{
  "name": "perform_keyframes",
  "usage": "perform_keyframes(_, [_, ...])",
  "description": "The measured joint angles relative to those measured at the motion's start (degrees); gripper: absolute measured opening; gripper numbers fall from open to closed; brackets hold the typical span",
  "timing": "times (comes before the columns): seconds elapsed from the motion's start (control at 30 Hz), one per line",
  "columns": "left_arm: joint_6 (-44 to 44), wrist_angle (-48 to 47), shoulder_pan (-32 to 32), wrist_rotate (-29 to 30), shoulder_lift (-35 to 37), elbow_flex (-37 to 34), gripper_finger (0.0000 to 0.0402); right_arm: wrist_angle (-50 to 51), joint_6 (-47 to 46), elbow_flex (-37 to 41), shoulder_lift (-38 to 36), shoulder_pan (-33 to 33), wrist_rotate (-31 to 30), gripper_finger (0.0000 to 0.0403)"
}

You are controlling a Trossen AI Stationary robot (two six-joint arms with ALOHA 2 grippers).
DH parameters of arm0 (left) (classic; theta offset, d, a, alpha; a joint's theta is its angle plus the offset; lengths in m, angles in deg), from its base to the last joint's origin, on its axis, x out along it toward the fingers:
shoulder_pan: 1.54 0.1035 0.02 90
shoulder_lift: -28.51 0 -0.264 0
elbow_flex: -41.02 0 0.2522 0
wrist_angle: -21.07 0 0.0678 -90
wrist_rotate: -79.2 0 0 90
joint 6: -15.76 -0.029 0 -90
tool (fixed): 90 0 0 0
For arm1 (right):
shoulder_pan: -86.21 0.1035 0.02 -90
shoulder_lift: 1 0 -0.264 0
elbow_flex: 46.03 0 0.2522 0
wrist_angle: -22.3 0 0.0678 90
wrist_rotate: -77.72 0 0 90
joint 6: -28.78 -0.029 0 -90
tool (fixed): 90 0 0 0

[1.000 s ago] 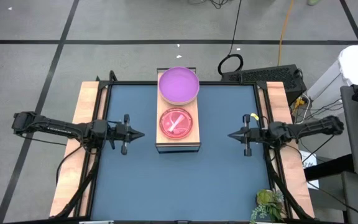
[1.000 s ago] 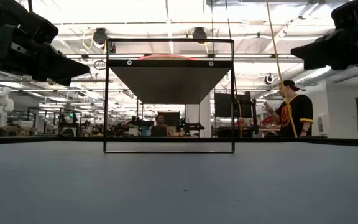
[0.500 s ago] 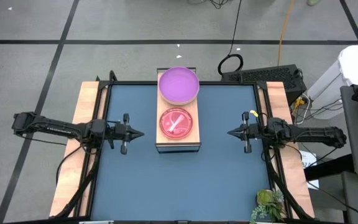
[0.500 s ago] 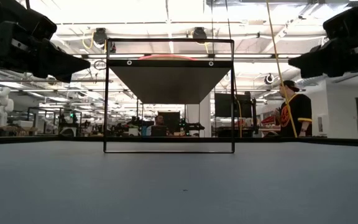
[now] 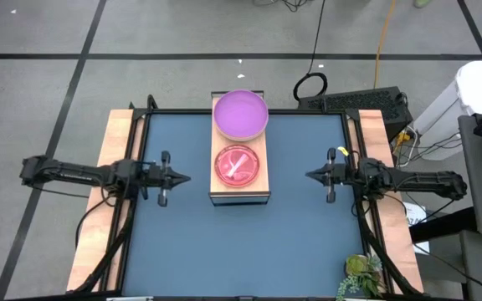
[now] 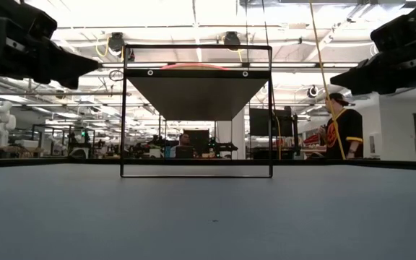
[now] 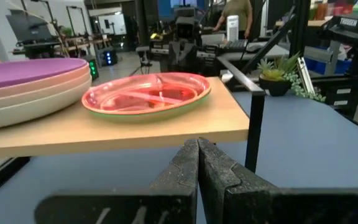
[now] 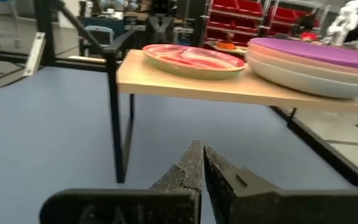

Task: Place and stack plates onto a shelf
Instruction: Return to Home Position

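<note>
Left hand (image 5: 184, 176) hangs near the worktop's (image 5: 241, 251) left edge, fingers pressed together and empty. Right hand (image 5: 311, 175) mirrors it near the right edge, likewise closed on nothing. Between them, at the middle of the back edge, the shelf (image 5: 241, 195) carries a purple-topped plate stack (image 5: 241, 114) at its rear end and a reddish translucent stack (image 5: 240, 165) at its front.

Large plates (image 5: 240, 115) behind small plates (image 5: 240, 165), both on shelf (image 5: 221, 191).

We see a grey floor (image 5: 182, 33) crossed by dark lines, a coiled cable (image 5: 310, 85) beyond the table (image 5: 241, 242), a plant (image 5: 360, 276) at its corner, bright ceiling lights (image 6: 193, 18), red bins (image 8: 229, 28), a person (image 6: 341, 130) standing far off
</note>
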Motion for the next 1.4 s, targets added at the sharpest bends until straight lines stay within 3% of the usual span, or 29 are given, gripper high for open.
perform_keyframes(0.83, [0.83,-18.84,0.00,-0.89,18.20,0.03,0.0003,-0.17,0.54,0.00,0.02,0.02,0.18,0.0000])
perform_keyframes(1.4, [-0.07,-19.43,0.00,-1.01,19.14,0.09,0.0003,-0.19,0.52,0.00,0.02,0.02,0.18,0.0000])
